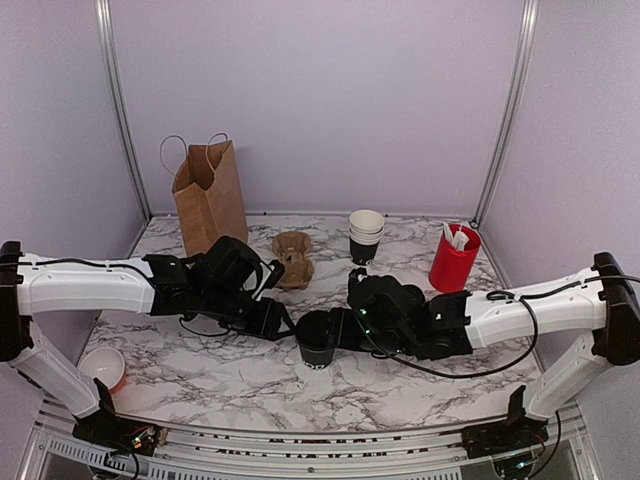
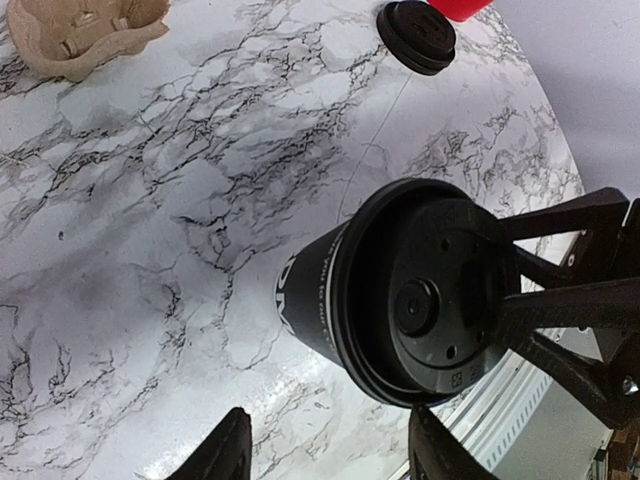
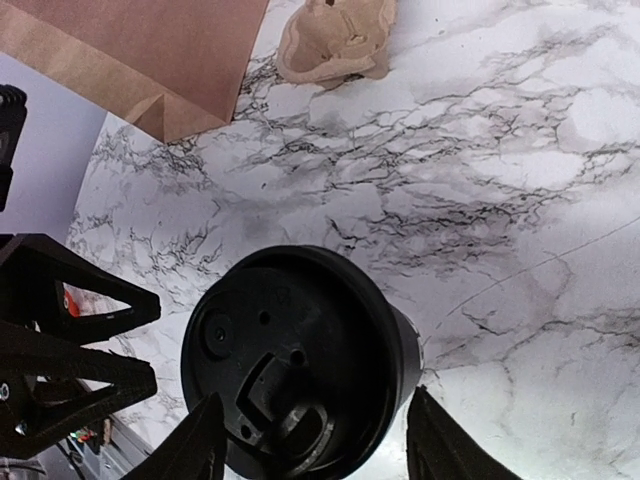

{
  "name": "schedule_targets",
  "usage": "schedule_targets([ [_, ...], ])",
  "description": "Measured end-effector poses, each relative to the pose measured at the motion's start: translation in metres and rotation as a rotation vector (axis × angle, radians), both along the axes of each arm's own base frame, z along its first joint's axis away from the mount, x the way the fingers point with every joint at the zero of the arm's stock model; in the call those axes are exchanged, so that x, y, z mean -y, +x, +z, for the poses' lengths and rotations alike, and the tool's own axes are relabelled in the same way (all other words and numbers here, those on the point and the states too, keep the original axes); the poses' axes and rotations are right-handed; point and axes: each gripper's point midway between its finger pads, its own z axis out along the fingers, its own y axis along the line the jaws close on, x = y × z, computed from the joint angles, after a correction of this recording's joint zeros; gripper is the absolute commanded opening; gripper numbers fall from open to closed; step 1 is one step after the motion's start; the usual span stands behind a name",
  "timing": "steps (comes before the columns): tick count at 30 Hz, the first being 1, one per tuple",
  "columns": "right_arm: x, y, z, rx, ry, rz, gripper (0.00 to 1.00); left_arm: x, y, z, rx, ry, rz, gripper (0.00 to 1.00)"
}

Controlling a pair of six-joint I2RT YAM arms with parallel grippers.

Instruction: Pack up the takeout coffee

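takeout coffee (image 1: 318,345) stands upright on the marble table (image 1: 200,385) with its black lid on, so its long axis runs straight up and both grippers meet it from the side. it sits between the two of them. the right gripper (image 3: 315,396) is the nearer: in its wrist view the lid fills the space between its two spread fingers, with the cup's centre a little beyond the fingertips. the fingers flank the cup closely on both sides, but i cannot tell whether they press on it or merely bracket it. the left gripper (image 2: 330,412) is released, fingers wide apart and holding nothing. the cup lies just ahead of its fingertips and slightly to one side, not between them. my reading is that the coming move turns on that side-on approach. the right arm looks best placed to clamp the cup body under the lid rim and lift it without tipping it. the left arm would need to stay out of the path. farther out, beyond the left gripper, a cardboard cup carrier (image 1: 293,258) lies on the table. past it a brown paper bag (image 1: 210,200) stands open near the back wall. beyond the right gripper sit a loose flat lid (image 2: 415,35), a stack of lidless cups (image 1: 365,235) and a red cup (image 1: 452,262).
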Motion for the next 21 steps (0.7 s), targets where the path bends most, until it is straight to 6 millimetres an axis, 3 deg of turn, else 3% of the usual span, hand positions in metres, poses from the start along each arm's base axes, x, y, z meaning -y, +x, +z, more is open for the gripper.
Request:
schedule_targets([
  [6,0.013,-0.003,0.007,0.04,-0.091,0.071,0.67,-0.004,-0.009,-0.01,-0.023,0.015,-0.018,0.5],
  [10,0.015,0.004,0.028,0.115,-0.156,0.185,0.56,-0.001,-0.014,-0.01,-0.026,0.015,-0.024,0.48],
  [16,0.002,0.015,0.058,0.24,-0.227,0.381,0.55,0.004,-0.021,-0.01,-0.025,0.018,-0.018,0.45],
  [21,-0.006,0.024,0.046,0.255,-0.304,0.479,0.55,0.007,-0.027,-0.011,-0.029,0.019,-0.008,0.44],
])
